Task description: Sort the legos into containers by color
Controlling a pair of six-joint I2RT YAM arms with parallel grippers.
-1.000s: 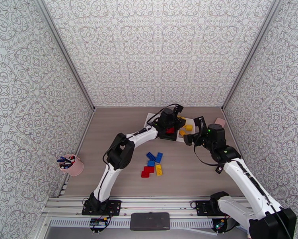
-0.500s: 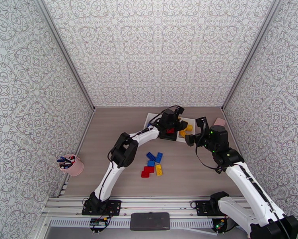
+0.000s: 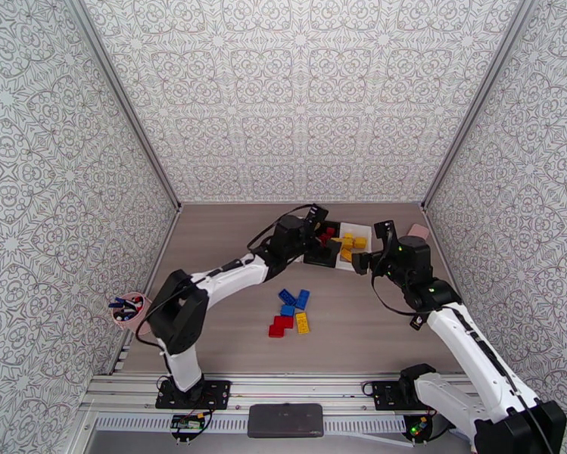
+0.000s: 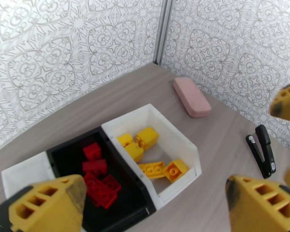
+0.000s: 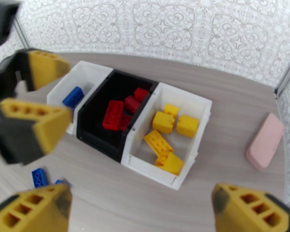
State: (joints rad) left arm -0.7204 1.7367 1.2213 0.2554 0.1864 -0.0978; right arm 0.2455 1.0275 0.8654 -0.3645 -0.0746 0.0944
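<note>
1. Wood-grain table top (image 3: 222, 296): everything sits on it.
2. Row of three joined rectangular plastic bins (image 5: 152, 169), white-black-white: ahead of both finger pairs and framed between each pair in the wrist views, touching neither.
3. Left gripper (image 4: 152, 207): yellow fingers (image 4: 48, 205) spread wide, nothing between them. Black middle bin is just beyond its left finger.
4. Right gripper (image 5: 143, 211): fingers (image 5: 253, 209) wide apart, empty. Right white bin is nearest, just ahead.
5. Pink rectangular block (image 5: 265, 142): beyond the right gripper's right finger, apart from the bins.
6. Small studded plastic bricks:
   - red bricks (image 5: 114, 115) in the black bin
   - yellow bricks (image 5: 164, 122) in the right white bin
   - one blue brick (image 5: 73, 96) in the left white bin
   - loose bricks (image 3: 291, 313) (blue, red, yellow) on the table, nearer the arm bases than either finger pair, well apart from both
</note>
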